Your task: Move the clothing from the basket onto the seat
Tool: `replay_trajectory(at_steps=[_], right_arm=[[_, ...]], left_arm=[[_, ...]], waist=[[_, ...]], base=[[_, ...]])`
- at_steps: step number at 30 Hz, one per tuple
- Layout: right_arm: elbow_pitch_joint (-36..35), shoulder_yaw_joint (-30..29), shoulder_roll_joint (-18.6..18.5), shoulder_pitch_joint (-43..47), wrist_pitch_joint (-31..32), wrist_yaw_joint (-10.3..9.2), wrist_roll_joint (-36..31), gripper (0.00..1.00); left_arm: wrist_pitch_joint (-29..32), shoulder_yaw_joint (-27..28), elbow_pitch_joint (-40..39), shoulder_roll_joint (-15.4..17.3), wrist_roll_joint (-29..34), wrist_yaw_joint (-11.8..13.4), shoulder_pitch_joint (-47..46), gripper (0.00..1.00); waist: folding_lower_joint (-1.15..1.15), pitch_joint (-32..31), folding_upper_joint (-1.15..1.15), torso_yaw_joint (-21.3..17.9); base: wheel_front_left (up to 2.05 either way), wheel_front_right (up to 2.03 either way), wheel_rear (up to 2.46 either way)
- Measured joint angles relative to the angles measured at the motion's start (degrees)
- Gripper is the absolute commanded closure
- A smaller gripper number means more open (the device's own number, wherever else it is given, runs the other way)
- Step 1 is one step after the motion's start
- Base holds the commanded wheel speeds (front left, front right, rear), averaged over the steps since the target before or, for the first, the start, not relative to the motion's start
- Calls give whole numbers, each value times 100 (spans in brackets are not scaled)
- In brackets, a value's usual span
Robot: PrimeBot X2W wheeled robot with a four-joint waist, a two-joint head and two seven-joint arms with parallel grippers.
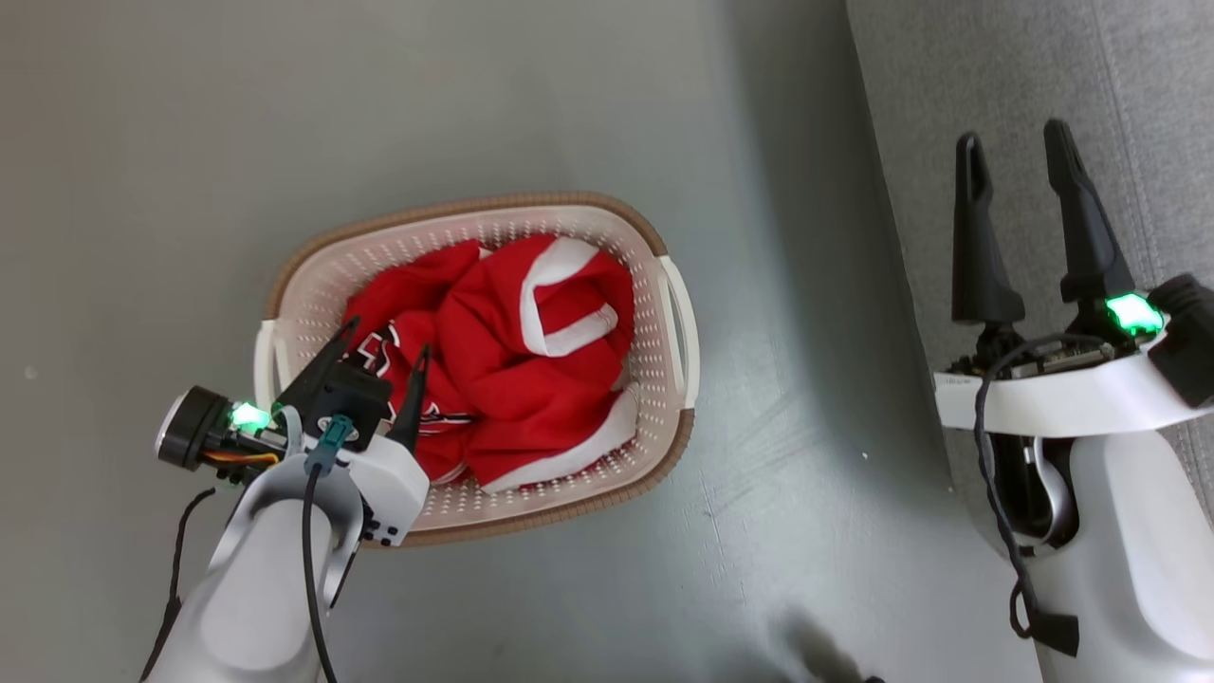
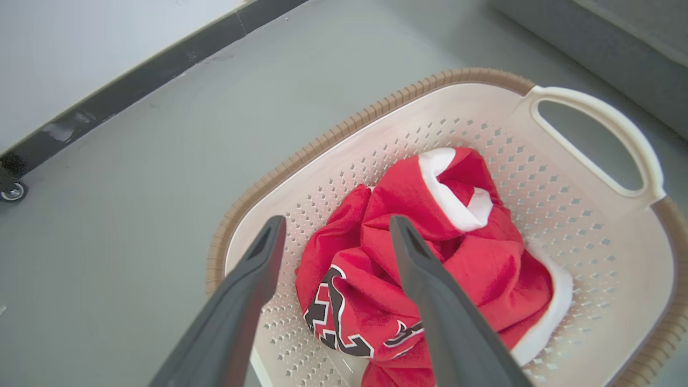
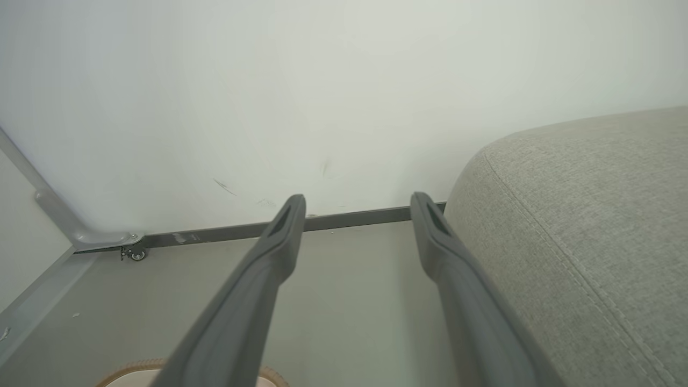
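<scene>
The red clothing [image 1: 517,365] with white trim lies bunched inside the cream basket [image 1: 455,228] on the grey floor. In the left wrist view the clothing [image 2: 430,258] shows black-and-white lettering at its near end, inside the basket [image 2: 591,226]. My left gripper [image 1: 387,341] is open, its fingers just above the left side of the pile, one on each side of the lettered fabric; the same gripper [image 2: 336,228] has nothing clamped. My right gripper [image 1: 1013,142] is open over the edge of the grey seat [image 1: 1043,76]. It [image 3: 357,201] points at a wall, beside the seat [image 3: 591,226].
A pale wall with a dark baseboard [image 2: 134,86] runs behind the basket. A small caster wheel [image 3: 137,253] on a metal frame stands near the wall. Bare grey floor [image 1: 806,427] separates basket and seat.
</scene>
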Motion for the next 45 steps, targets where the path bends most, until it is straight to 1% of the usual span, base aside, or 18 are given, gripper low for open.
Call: replay_trajectory(at_steps=[10,19,28,35,38,42,45], right_arm=[[-88,94,-2,-321,0,0,86,0],[-136,160,-2,-551,0,0,133,0],[-152,204,-2,-669,0,0,183,0],[-155,225,-2,-840,0,0,289,0],[-154,237,-2,-870,0,0,327,0],[-156,241,-2,-885,0,0,328,0],[-154,257,-2,-890,0,0,335,0]], left_arm=[[-1,-98,378,58,149,1,-400,0],[1,-181,771,186,318,26,-734,0],[135,-254,1084,252,458,73,-1093,0],[197,-199,1283,353,459,237,-1338,0],[263,-168,1380,413,460,270,-1422,0],[336,-162,1423,411,482,374,-1544,0],[400,-176,1502,397,513,375,-1641,0]], waist=[[0,455,0,-166],[0,813,0,-284],[0,1108,0,-357],[0,1285,0,-402],[0,1344,0,-421],[0,1394,0,-439],[0,1433,0,-456]], base=[[0,0,0],[0,0,0],[0,0,0],[0,0,0],[0,0,0],[0,0,0],[0,0,0]])
